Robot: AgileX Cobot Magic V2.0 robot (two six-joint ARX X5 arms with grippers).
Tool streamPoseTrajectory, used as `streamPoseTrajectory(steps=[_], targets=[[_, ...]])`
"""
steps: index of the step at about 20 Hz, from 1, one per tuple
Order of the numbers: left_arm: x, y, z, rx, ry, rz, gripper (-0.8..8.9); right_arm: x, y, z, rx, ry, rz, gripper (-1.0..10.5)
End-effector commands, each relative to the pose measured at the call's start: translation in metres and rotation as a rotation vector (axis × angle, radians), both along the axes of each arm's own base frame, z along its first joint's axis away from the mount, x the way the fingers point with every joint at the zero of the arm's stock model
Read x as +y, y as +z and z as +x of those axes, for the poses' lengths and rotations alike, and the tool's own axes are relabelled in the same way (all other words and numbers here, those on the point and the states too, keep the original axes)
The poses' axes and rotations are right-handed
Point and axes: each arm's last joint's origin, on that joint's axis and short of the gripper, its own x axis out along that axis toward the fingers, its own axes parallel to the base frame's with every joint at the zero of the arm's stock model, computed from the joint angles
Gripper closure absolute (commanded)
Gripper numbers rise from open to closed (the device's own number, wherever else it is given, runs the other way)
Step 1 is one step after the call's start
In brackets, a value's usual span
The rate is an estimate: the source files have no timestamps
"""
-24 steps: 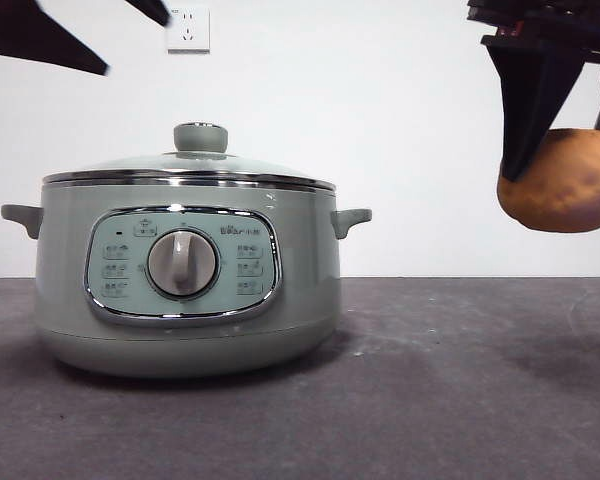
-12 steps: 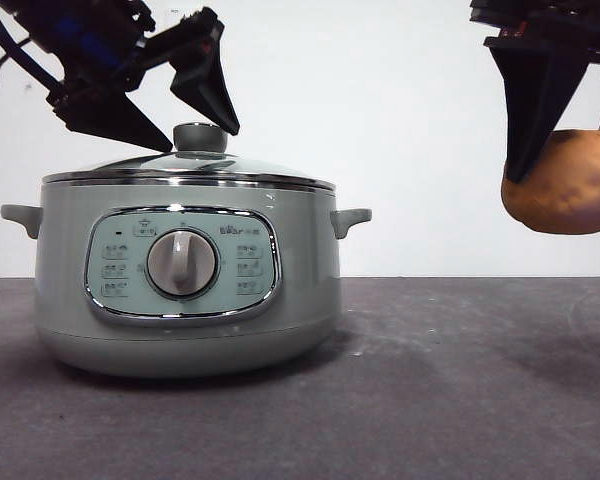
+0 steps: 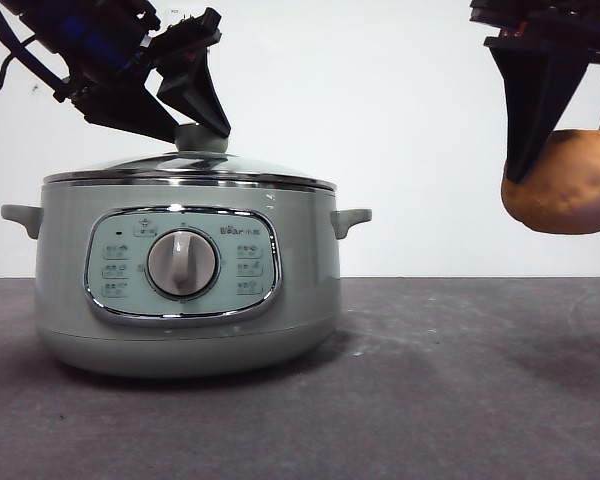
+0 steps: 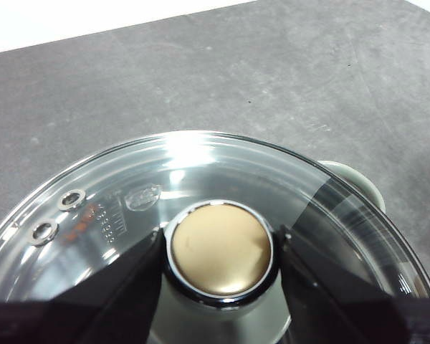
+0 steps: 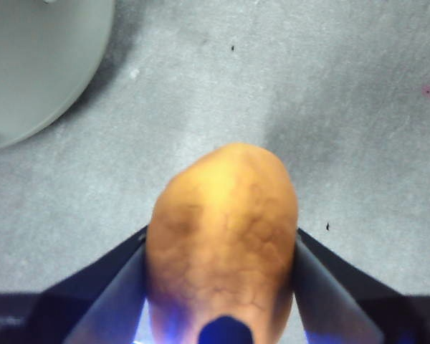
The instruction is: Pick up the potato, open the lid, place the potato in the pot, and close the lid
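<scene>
While the pale sage-green pot point(image 3: 185, 280) is sitting on the dark grey tabletop point(image 3: 460, 400) with its domed glass lid point(image 3: 185, 165) in place, the left end effector point(image 4: 218, 251) is closing both jaws against the lid's round knob point(image 4: 221, 249). Well apart from the pot, the right end effector point(image 5: 222, 251) is holding the rough orange-brown potato point(image 3: 568, 185) clamped in mid-air.

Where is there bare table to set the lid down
Bare grey table lies beside the pot, on its side toward the held potato, and in front. It is crowded over the lid, where the left tool flanks the knob.
</scene>
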Motion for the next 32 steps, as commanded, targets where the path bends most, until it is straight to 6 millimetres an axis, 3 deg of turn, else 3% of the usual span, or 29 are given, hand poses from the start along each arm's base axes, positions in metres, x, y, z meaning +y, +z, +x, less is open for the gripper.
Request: streamPoseTrajectory(steps=[1, 5, 11, 16, 19, 23, 26, 32], targets=[[-0.001, 0.003, 0.001, -0.021, -0.007, 0.0, 8.22, 0.0, 0.001, 0.001, -0.005, -0.009, 0.005, 9.5], [-0.002, 0.025, 0.002, -0.067, -0.006, -0.024, 8.22, 0.001, 0.001, 0.001, -0.006, -0.009, 0.005, 9.5], [0.005, 0.082, -0.009, -0.154, -0.021, -0.02, 8.22, 0.003, 0.004, 0.004, -0.05, -0.006, 0.039, 9.5], [0.023, 0.136, -0.044, -0.208, -0.022, -0.019, 8.22, 0.01, 0.01, 0.012, -0.124, 0.036, 0.157, 9.5], [0.04, 0.159, -0.071, -0.264, 0.026, -0.024, 8.22, 0.019, 0.017, 0.016, -0.175, 0.082, 0.249, 9.5], [0.064, 0.176, -0.114, -0.336, 0.087, -0.045, 8.22, 0.043, 0.03, 0.024, -0.217, 0.151, 0.28, 9.5], [0.08, 0.182, -0.142, -0.368, 0.112, -0.056, 8.22, 0.073, 0.043, 0.039, -0.236, 0.226, 0.281, 9.5], [0.098, 0.184, -0.173, -0.391, 0.134, -0.065, 8.22, 0.141, 0.043, 0.085, -0.241, 0.354, 0.24, 9.5]])
